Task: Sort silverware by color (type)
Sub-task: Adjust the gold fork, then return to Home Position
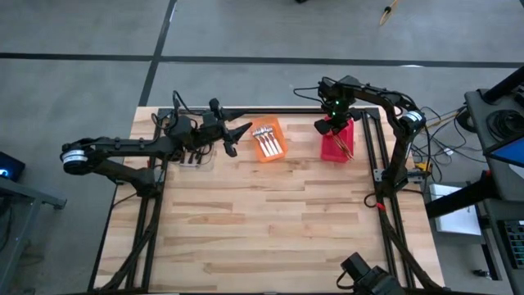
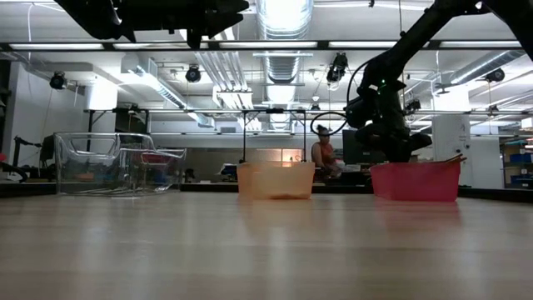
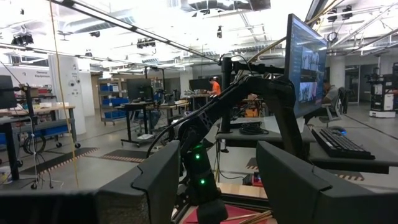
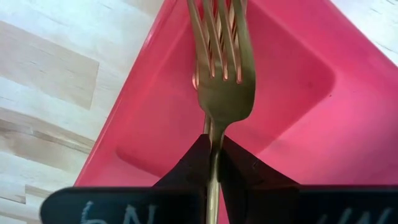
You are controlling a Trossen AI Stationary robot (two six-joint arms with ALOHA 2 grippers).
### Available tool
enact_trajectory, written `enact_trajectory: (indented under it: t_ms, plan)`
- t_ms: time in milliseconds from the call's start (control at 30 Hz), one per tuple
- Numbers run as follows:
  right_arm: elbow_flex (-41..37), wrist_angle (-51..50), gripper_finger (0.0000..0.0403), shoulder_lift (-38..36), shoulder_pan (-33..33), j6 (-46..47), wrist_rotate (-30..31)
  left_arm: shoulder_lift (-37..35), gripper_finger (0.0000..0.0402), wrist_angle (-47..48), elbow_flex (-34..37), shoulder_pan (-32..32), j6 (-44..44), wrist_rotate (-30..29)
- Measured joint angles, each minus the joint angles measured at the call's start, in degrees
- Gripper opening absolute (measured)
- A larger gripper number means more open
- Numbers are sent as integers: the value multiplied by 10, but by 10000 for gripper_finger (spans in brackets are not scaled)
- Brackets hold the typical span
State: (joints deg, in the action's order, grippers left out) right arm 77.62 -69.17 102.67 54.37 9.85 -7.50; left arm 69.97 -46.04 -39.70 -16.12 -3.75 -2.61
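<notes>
Looking down on the bench (image 1: 278, 221), I count three bins in a row along its far side: a clear bin (image 1: 199, 156) on the left, an orange bin (image 1: 268, 139) in the middle, and a red bin (image 1: 337, 141) on the right.

My two arms reach in from either side. The left end effector (image 1: 235, 138) hangs between the clear and orange bins, its fingers spread apart and holding nothing. The right end effector (image 4: 213, 152) sits over the red bin, clenched on the neck of one gold fork (image 4: 219, 68).

That fork runs across the fingertips, its long axis roughly level over the red bin, four tines pointing to one side and the handle to the other.

In the orange bin I can make out a few white-handled forks (image 1: 268, 144), lying side by side and roughly parallel; I cannot count them exactly. Gold handles (image 1: 347, 144) lean in the red bin.
</notes>
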Motion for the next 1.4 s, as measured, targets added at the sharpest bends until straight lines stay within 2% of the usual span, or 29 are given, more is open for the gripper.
enact_trajectory:
  t_ms: [300,1000,1400]
  plan:
    - [0,6,15,0,0,-8,0,0,193,0,0,0,0,0]
    - [-1,9,92,0,0,-9,0,0,193,0,0,0,0,0]
    - [20,-3,100,-6,0,-11,1,0,193,0,0,0,0,0]
